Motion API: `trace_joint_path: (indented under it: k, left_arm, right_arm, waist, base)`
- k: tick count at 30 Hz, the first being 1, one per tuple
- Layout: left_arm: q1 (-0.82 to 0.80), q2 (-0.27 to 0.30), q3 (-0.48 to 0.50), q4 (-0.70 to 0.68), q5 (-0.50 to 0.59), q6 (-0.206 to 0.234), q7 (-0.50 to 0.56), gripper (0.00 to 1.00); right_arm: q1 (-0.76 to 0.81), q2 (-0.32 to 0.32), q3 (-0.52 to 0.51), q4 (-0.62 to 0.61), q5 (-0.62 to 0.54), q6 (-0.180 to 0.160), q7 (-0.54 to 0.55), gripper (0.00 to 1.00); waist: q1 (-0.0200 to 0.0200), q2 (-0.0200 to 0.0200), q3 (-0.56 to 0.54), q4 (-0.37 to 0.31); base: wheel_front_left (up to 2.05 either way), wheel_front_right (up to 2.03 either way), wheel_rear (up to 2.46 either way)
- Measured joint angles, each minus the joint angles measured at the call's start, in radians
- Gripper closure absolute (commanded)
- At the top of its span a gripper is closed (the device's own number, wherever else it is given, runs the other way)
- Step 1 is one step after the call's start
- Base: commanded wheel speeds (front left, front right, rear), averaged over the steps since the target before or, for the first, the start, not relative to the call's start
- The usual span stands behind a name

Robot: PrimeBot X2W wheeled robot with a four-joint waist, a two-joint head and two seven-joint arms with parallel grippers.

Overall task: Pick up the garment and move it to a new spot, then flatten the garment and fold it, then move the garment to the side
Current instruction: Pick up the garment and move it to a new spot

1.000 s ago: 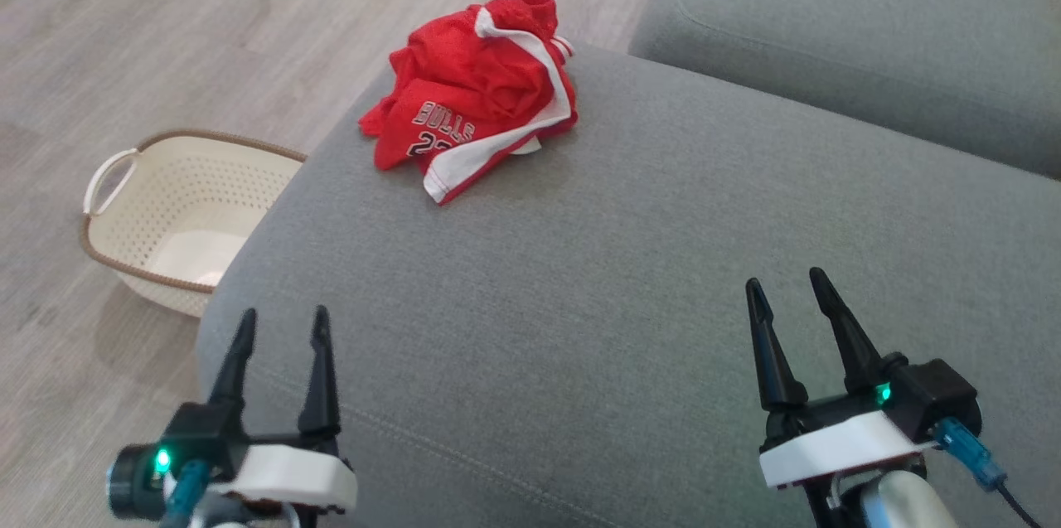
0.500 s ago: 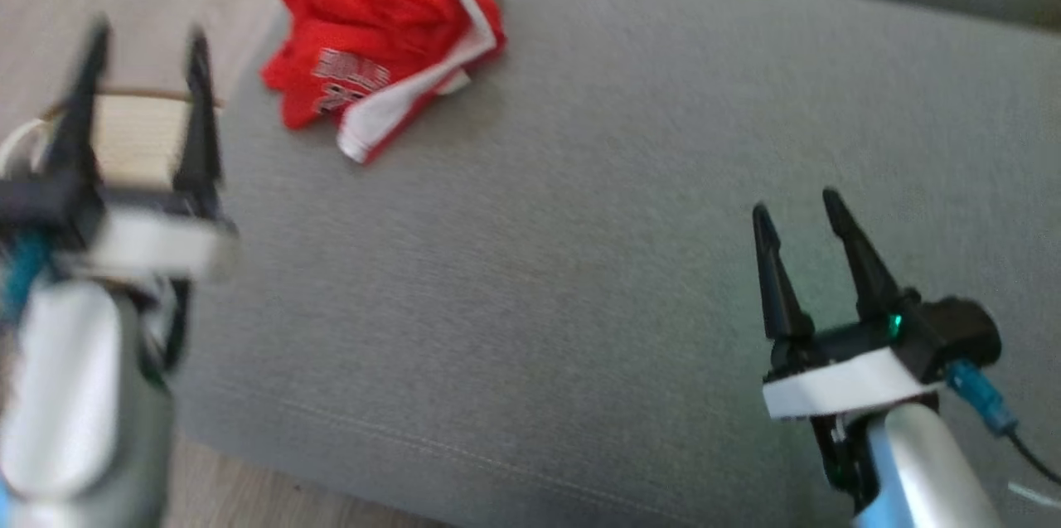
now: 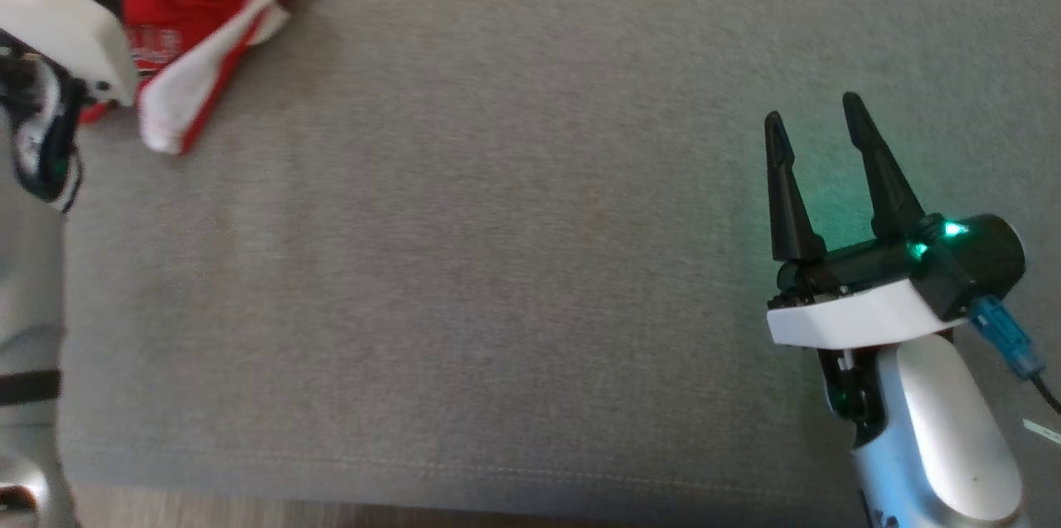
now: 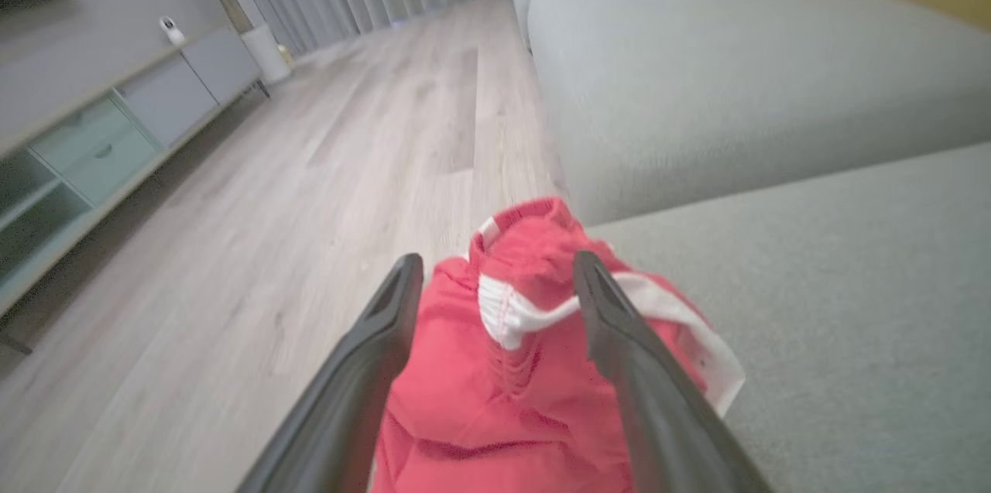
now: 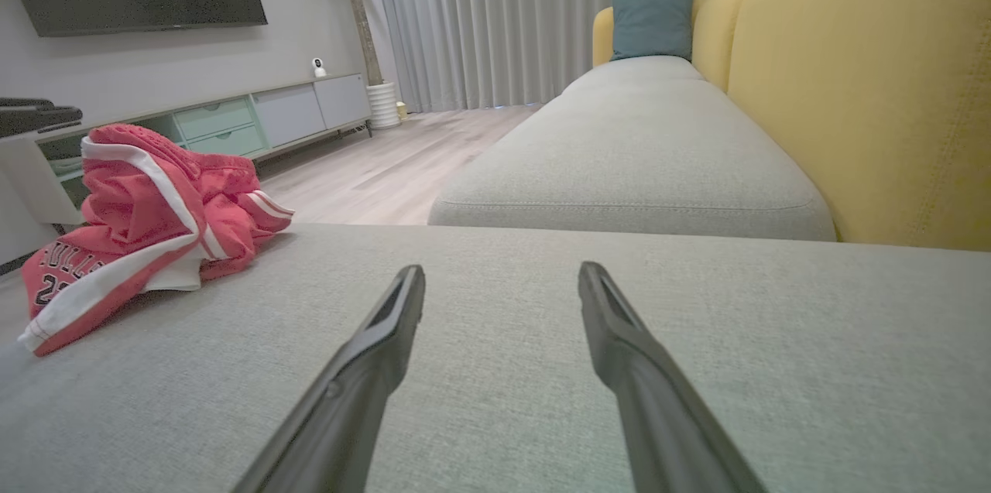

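The left gripper (image 4: pixel 495 259), its two fingers spread apart, hangs over the one crumpled red garment (image 4: pixel 495 392) at the far left corner of the grey sofa cushion (image 3: pixel 497 221). The right gripper (image 3: pixel 814 109), fingers also parted, hovers above the cushion's right side, well apart from the garment.

The right pincer (image 5: pixel 502 270) hangs with fingers spread just above the grey sofa cushion (image 5: pixel 697 338). A crumpled red garment (image 5: pixel 147 199) with white trim lies at the cushion's far left; a yellow backrest (image 5: pixel 867 90) rises along its right.
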Motion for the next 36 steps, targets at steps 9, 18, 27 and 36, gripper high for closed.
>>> trace_joint_path:
  k: [9,18,27,36]
  left_arm:
    - [-0.066,0.051,-0.006,0.189,-0.036,-0.001,0.114,0.62]
    - [-0.086,0.074,-0.045,0.224,-0.04,-0.002,0.108,1.0]
    - [-0.19,0.116,-0.141,0.156,0.023,-0.009,0.04,1.0]
    - [-0.242,0.125,-0.377,0.044,0.02,-0.009,-0.008,1.0]
  right_arm:
    - [-0.013,0.0,-0.002,-0.016,0.006,0.0,-0.001,0.0]
    - [-0.031,0.0,0.009,-0.02,0.024,0.0,-0.001,0.0]
    - [-0.029,0.0,0.003,-0.017,0.047,0.0,-0.001,0.0]
    - [-0.011,0.0,-0.007,0.001,0.074,0.0,-0.004,0.0]
  waist:
    - [-0.0001,0.0,0.084,-0.092]
    - [-0.0003,0.0,0.078,-0.106]
    - [-0.0003,0.0,0.025,-0.124]
    - [-0.0003,0.0001,-0.085,-0.156]
  base:
    - [0.0,0.0,0.0]
    - [0.0,0.0,0.0]
    - [0.0,0.0,0.0]
    - [0.0,0.0,0.0]
